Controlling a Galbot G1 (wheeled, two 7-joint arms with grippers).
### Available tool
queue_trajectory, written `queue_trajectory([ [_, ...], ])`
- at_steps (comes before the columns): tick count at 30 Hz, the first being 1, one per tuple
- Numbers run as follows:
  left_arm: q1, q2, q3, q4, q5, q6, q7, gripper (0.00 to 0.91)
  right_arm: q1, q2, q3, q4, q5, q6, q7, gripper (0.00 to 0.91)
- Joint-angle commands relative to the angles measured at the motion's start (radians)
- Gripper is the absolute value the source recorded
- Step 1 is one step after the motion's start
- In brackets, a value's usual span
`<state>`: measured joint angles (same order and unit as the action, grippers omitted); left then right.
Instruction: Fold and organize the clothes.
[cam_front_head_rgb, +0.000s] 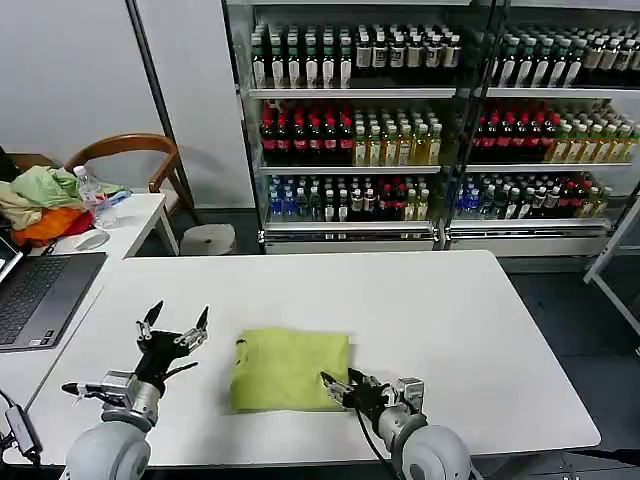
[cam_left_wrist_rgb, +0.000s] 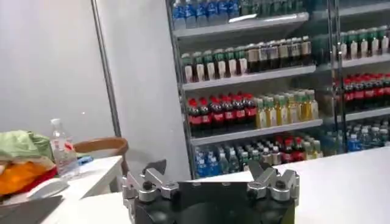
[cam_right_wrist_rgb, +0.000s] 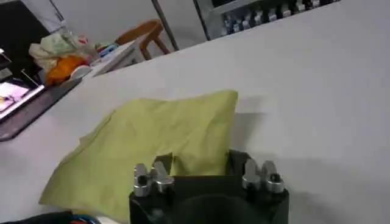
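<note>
The clothes are one lime yellow-green T-shirt (cam_front_head_rgb: 290, 368), folded into a rough rectangle near the front of the white table (cam_front_head_rgb: 450, 310). My right gripper (cam_front_head_rgb: 340, 384) sits low at the shirt's front right corner. In the right wrist view that gripper (cam_right_wrist_rgb: 201, 159) is open, its two fingers spread over the near edge of the shirt (cam_right_wrist_rgb: 158, 140), with cloth showing between them. My left gripper (cam_front_head_rgb: 178, 322) is raised off the table to the left of the shirt, apart from it, fingers pointing forward. It is open (cam_left_wrist_rgb: 209, 167) and holds nothing.
A laptop (cam_front_head_rgb: 35, 295) lies at the table's left edge. Behind it a side table carries a heap of green and orange garments (cam_front_head_rgb: 40, 205) and a water bottle (cam_front_head_rgb: 90, 190). A wooden chair (cam_front_head_rgb: 130, 150) and drink shelves (cam_front_head_rgb: 400, 130) stand at the back.
</note>
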<state>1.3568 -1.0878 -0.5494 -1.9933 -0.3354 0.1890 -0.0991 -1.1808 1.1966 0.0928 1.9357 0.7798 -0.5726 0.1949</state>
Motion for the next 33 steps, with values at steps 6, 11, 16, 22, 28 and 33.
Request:
queue_trajectory([
  [6, 0.013, -0.002, -0.007, 0.013, 0.008, -0.004, -0.008, 0.907, 0.027, 0.009, -0.019, -0.039, 0.029, -0.006, -0.003, 0.000],
  [11, 0.019, 0.001, -0.009, 0.013, 0.007, -0.002, -0.010, 0.907, 0.045, 0.012, -0.018, -0.034, -0.029, -0.005, -0.005, 0.000],
  [16, 0.020, 0.007, -0.015, 0.012, 0.007, -0.002, -0.011, 0.907, 0.082, 0.010, -0.006, -0.013, -0.115, 0.014, -0.015, 0.000],
  [22, 0.022, 0.006, -0.018, 0.015, 0.007, -0.004, -0.015, 0.907, 0.087, 0.000, 0.006, 0.014, -0.279, 0.051, -0.044, 0.000],
  [28, 0.022, 0.006, -0.018, 0.017, 0.007, -0.005, -0.016, 0.907, 0.088, -0.001, 0.029, -0.007, -0.374, 0.102, -0.036, 0.000],
  [33, 0.025, 0.006, -0.017, 0.019, 0.008, -0.008, -0.016, 0.907, 0.089, -0.003, 0.056, -0.033, -0.401, 0.103, -0.046, 0.000],
])
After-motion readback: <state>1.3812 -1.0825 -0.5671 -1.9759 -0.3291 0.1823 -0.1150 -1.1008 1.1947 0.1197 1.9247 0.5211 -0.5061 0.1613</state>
